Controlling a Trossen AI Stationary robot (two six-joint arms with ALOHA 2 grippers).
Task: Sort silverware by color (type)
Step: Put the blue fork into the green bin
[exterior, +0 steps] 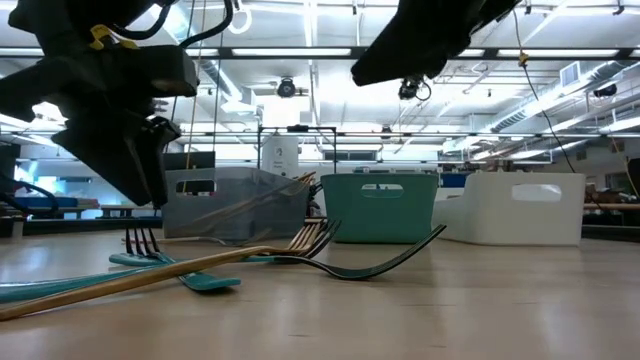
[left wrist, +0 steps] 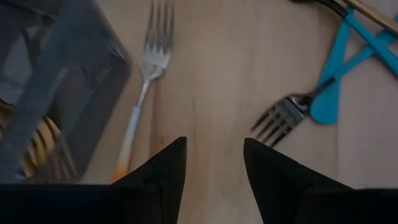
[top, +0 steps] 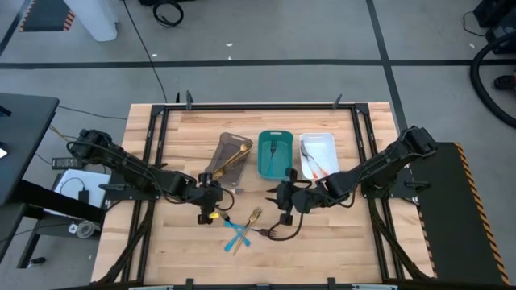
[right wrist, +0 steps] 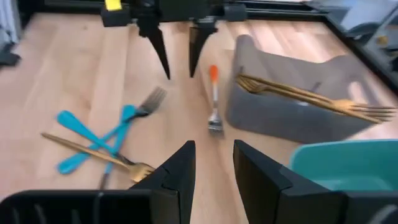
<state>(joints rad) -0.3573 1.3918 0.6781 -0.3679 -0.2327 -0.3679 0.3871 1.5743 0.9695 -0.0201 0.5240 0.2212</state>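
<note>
Wooden table (top: 185, 133) boards carry three trays in a row at the far side: the grey tray (top: 231, 155) already has gold pieces leaning out of it, the teal tray (top: 275, 153) holds a dark piece, and the white tray (top: 318, 153) holds orange-handled ones.

What you have left lies loose on the wood nearer you. The orange-handled fork (right wrist: 213, 99) sits just beside the grey tray, tines pointing away from your left gripper (right wrist: 178, 55). Near it, three blue-handled pieces (right wrist: 93, 137) cross each other, with a gold fork (right wrist: 93, 152) laid over them and a dark fork (left wrist: 283, 115) alongside.

Expect all of these to be light, stiff and slick. They lie flat on the wood, so a pinch across the narrow handle is your best hold; the tines or bowl would likely pivot or slip. The crossed pile could drag its neighbours if you lift one from underneath, so I'd take the lone orange-handled fork first, gripping it mid-handle.

Your left gripper hovers over the bare wood just past the fork's orange end, fingers spread apart with nothing between them and touching nothing. Your right gripper (right wrist: 211, 165) hangs above the table in front of the teal tray, fingers likewise parted and empty, facing the left one across the loose cutlery.
</note>
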